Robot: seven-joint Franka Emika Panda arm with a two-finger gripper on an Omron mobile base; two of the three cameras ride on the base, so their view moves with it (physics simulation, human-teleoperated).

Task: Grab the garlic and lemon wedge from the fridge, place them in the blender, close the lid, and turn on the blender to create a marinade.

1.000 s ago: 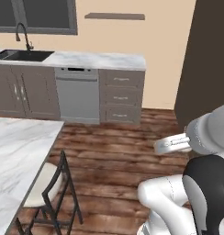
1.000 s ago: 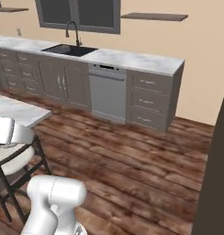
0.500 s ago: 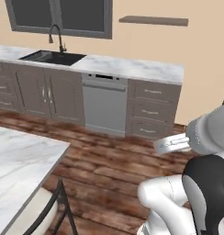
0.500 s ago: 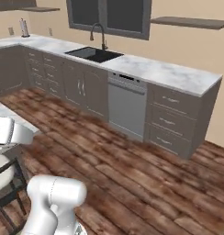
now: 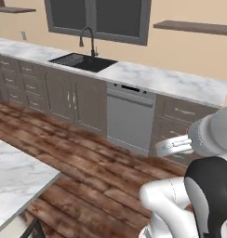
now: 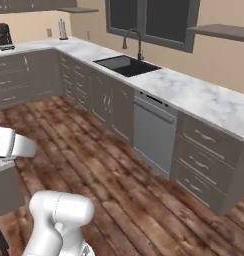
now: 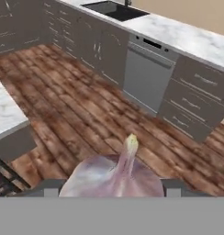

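The garlic [image 7: 118,176] sits low and centre in the hand view, its pointed tip up, pinched between the two tips of the claw [image 7: 107,188], which show as grey stubs just beside the bulb on either side. Beyond it lie the wooden floor [image 7: 86,110], the dishwasher [image 7: 146,78] and the sink [image 7: 114,10] set in the marble counter [image 7: 196,41] at the upper right. The grip looks shallow on a small round bulb; I judge a jolt while the base drives could let it slip to the floor.

Pinkish-white garlic [image 7: 114,176]; white-veined marble counter [image 6: 194,97]; reddish-brown plank floor [image 5: 87,162].
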